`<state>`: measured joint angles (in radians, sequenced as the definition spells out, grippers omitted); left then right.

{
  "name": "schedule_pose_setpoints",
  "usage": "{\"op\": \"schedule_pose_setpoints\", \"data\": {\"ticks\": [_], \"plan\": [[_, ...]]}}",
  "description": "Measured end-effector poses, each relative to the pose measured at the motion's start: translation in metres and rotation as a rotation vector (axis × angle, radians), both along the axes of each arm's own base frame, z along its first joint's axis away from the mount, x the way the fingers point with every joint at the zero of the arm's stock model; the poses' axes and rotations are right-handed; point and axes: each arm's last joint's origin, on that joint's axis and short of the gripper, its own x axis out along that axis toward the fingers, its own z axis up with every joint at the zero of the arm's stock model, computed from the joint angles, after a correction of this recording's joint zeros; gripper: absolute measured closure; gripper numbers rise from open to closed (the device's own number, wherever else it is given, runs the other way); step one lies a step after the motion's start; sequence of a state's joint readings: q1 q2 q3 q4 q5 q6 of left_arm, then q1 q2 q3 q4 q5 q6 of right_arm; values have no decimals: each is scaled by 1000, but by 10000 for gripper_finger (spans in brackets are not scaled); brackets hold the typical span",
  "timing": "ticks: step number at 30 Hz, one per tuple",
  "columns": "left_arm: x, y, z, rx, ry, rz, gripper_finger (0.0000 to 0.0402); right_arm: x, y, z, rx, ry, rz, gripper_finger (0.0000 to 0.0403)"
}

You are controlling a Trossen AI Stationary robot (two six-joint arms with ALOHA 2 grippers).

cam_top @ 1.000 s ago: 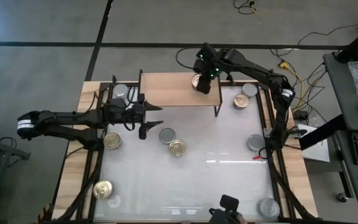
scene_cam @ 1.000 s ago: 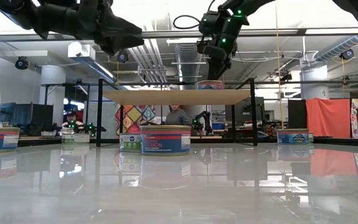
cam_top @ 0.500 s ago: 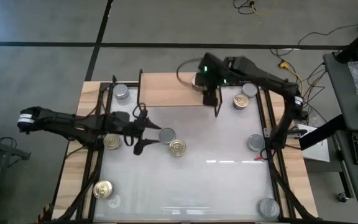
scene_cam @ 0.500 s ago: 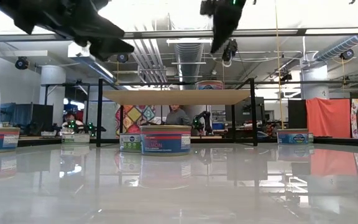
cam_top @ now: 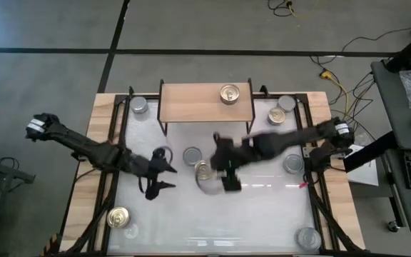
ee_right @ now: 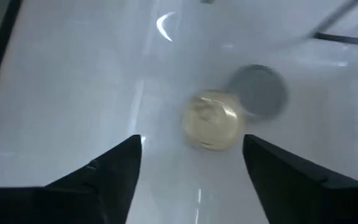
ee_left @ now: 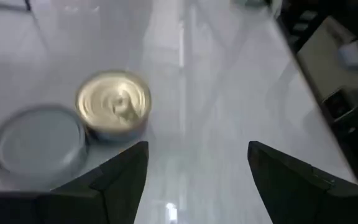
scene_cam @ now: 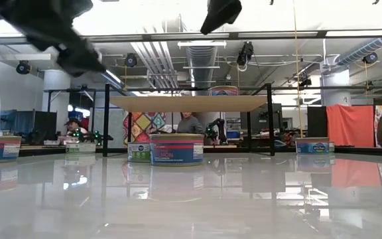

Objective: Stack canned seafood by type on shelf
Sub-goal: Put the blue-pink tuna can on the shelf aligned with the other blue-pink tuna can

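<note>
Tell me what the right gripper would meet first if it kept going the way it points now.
Probably the gold-lidded can mid-table: the right gripper, jaws open and empty, points at it, with a silver-lidded can beside and beyond. Depth is unclear.

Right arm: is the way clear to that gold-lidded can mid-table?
Probably yes. The right gripper hovers above the gold-lidded can with fingers open; the silver-lidded can sits close beside it, which may crowd one finger.

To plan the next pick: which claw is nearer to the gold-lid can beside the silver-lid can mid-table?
Right. The right claw hovers right beside the gold-lid can; the left claw hangs farther off, on the can's other side.
</note>
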<state>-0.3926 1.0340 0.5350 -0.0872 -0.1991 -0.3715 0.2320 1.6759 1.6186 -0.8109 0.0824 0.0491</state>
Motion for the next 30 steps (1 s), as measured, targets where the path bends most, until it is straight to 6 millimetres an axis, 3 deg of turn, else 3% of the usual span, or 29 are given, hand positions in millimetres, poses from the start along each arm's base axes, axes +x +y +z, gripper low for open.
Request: {"op": "schedule_pose_setpoints", "data": {"ticks": [4, 8, 13, 19, 24, 30], "plan": [[-7, -31, -13, 20, 19, -3, 155, -6, 40, -47, -21, -86, -87, 84], [-11, -56, -17, 30, -29, -33, 165, -3, 54, -87, 6, -233, -224, 58], [-8, -65, -21, 25, -58, -46, 170, 18, 41, -136, -12, -346, -371, 60], [-5, -67, -21, 1, -77, -43, 170, 47, 17, -180, -41, -318, -451, 81], [-7, -66, -17, -9, -89, -44, 170, 60, 18, -189, -8, -296, -373, 91], [-4, -66, -25, 32, -73, 8, 170, 45, 43, -182, -38, -188, -139, 92]]}}
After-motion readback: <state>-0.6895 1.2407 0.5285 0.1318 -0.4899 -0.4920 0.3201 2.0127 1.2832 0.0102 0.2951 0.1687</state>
